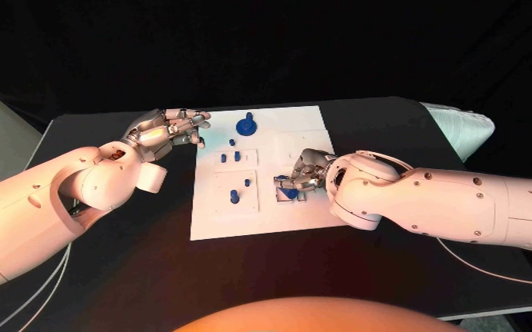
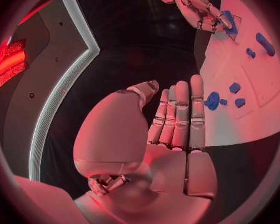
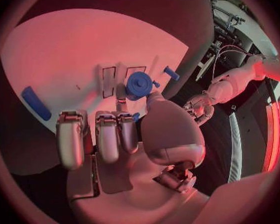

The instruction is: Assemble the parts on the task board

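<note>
Centrally, the white task board [image 1: 266,209] is lying on the black table [image 1: 111,270], carrying small blue parts [image 1: 246,124]. Right hand [image 1: 297,178] is pinching a blue part [image 1: 288,192] near the board's right edge; left hand [image 1: 168,131] is hovering off its left edge, fingers straight, holding nothing.

A: The board [image 1: 266,213] is plain white on a black bench [image 1: 133,270], and the small pieces, like the round one [image 1: 246,125] at its far edge, are solid blue.

B: Both arms are white; the left robot hand [image 1: 166,131] and the right robot hand [image 1: 301,176] are silver.
</note>
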You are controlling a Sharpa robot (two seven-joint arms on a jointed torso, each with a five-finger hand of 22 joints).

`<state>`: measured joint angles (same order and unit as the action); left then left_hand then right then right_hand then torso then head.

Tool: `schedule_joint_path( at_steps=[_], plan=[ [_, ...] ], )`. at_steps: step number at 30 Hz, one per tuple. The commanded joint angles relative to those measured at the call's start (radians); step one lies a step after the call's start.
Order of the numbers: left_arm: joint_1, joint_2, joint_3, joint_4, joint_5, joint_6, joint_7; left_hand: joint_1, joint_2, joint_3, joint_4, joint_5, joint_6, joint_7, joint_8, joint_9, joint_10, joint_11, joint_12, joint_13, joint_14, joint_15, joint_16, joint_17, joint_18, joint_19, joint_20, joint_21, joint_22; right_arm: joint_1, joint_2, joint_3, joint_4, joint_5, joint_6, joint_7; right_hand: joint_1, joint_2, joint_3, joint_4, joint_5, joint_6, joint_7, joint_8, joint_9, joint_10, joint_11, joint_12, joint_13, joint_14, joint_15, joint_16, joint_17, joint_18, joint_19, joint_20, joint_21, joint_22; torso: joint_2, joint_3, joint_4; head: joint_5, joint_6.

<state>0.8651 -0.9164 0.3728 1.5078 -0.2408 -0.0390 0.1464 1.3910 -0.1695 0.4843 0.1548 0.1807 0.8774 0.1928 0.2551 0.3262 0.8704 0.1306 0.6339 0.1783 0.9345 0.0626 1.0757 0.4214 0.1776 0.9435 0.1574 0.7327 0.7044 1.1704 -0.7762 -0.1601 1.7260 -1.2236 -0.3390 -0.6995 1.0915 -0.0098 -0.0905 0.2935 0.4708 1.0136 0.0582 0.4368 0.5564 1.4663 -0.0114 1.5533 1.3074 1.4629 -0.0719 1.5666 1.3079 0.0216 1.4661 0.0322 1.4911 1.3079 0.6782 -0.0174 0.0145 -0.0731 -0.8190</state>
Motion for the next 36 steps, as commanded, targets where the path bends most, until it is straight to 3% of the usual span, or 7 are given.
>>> schedule_joint_path(
  at_steps=[1, 4, 14, 24, 32, 36],
  plan=[
    [-0.001, 0.002, 0.000, 0.001, 0.006, 0.007, 0.005, 0.000, 0.005, 0.001, 0.005, 0.006, 0.000, -0.001, -0.006, -0.001, -0.008, -0.002, 0.005, -0.002, 0.007, 0.000, -0.006, 0.000, 0.006, 0.009, 0.000, -0.005, -0.002, -0.001, 0.000, 0.000, 0.004, -0.011, 0.009, -0.002, -0.044, -0.017, -0.020, 0.002, -0.050, 0.004, 0.000, 0.008, 0.000, 0.093, -0.003, -0.001, 0.249, 0.108, -0.005, 0.004, 0.263, -0.007, 0.091, -0.005, 0.001, 0.244, 0.000, -0.0002, 0.0001, -0.001, 0.002],
    [-0.001, 0.002, 0.000, 0.001, 0.006, 0.007, 0.005, 0.000, 0.005, 0.001, 0.005, 0.006, 0.000, -0.001, -0.006, -0.001, -0.008, -0.002, 0.005, -0.002, 0.007, 0.000, -0.006, 0.000, 0.006, 0.009, 0.000, -0.005, -0.002, -0.001, 0.000, 0.000, 0.005, -0.015, 0.008, -0.001, -0.089, -0.017, -0.037, 0.003, -0.091, 0.004, 0.000, 0.013, 0.001, 0.092, -0.003, -0.003, 0.248, 0.108, -0.005, 0.004, 0.263, -0.007, 0.091, -0.004, 0.001, 0.244, 0.000, -0.0003, 0.0008, -0.002, 0.002],
    [-0.001, 0.003, 0.000, 0.000, 0.006, 0.007, 0.005, 0.000, 0.005, 0.001, 0.005, 0.006, 0.000, -0.001, -0.006, -0.001, -0.008, -0.002, 0.005, -0.002, 0.007, 0.000, -0.006, 0.000, 0.006, 0.009, 0.000, -0.005, -0.002, -0.001, -0.001, 0.000, 0.004, -0.038, 0.021, -0.002, -0.136, -0.020, -0.047, 0.004, -0.117, 0.000, 0.001, 0.016, 0.002, 0.090, -0.002, -0.006, 0.246, 0.108, -0.004, 0.004, 0.263, -0.007, 0.091, -0.004, -0.003, 0.243, 0.000, -0.0002, 0.0001, -0.004, 0.001],
    [-0.001, 0.004, 0.000, -0.001, 0.006, 0.007, 0.004, 0.001, 0.005, 0.000, 0.006, 0.006, -0.001, -0.001, -0.006, -0.001, -0.008, -0.002, 0.005, -0.002, 0.007, 0.000, -0.007, 0.000, 0.006, 0.010, 0.000, -0.006, -0.003, -0.003, -0.022, 0.000, 0.023, -0.047, 0.021, 0.013, -0.139, -0.016, -0.045, 0.002, -0.117, 0.000, 0.001, 0.017, 0.002, 0.091, -0.002, -0.005, 0.247, 0.108, -0.004, 0.004, 0.263, -0.007, 0.091, -0.004, -0.002, 0.243, 0.000, -0.0003, 0.0006, -0.004, 0.003],
    [-0.003, 0.004, 0.000, -0.002, 0.006, 0.008, 0.004, 0.001, 0.005, 0.000, 0.006, 0.006, -0.001, -0.001, -0.006, -0.001, -0.008, -0.002, 0.005, -0.002, 0.007, 0.000, -0.007, 0.000, 0.006, 0.010, 0.000, -0.006, -0.003, -0.004, -0.078, 0.000, 0.073, -0.031, -0.041, 0.103, -0.051, -0.039, -0.028, -0.001, -0.117, -0.001, -0.001, 0.025, 0.004, 0.090, -0.004, -0.007, 0.245, 0.108, -0.006, 0.004, 0.263, -0.007, 0.091, -0.004, -0.001, 0.243, -0.001, 0.0004, -0.0002, 0.000, 0.005],
    [-0.006, 0.003, 0.000, -0.002, 0.006, 0.008, 0.004, 0.001, 0.005, 0.000, 0.006, 0.006, -0.001, -0.001, -0.006, -0.001, -0.008, -0.002, 0.005, -0.002, 0.007, 0.000, -0.007, 0.000, 0.006, 0.010, 0.000, -0.006, -0.003, -0.004, -0.112, 0.002, 0.094, -0.005, -0.072, 0.166, 0.017, -0.057, -0.022, -0.001, -0.144, 0.006, -0.006, 0.041, 0.010, 0.094, -0.008, -0.001, 0.250, 0.108, -0.009, 0.004, 0.263, -0.007, 0.091, -0.007, 0.001, 0.244, -0.001, 0.0003, -0.0005, 0.000, 0.006]
  ],
)
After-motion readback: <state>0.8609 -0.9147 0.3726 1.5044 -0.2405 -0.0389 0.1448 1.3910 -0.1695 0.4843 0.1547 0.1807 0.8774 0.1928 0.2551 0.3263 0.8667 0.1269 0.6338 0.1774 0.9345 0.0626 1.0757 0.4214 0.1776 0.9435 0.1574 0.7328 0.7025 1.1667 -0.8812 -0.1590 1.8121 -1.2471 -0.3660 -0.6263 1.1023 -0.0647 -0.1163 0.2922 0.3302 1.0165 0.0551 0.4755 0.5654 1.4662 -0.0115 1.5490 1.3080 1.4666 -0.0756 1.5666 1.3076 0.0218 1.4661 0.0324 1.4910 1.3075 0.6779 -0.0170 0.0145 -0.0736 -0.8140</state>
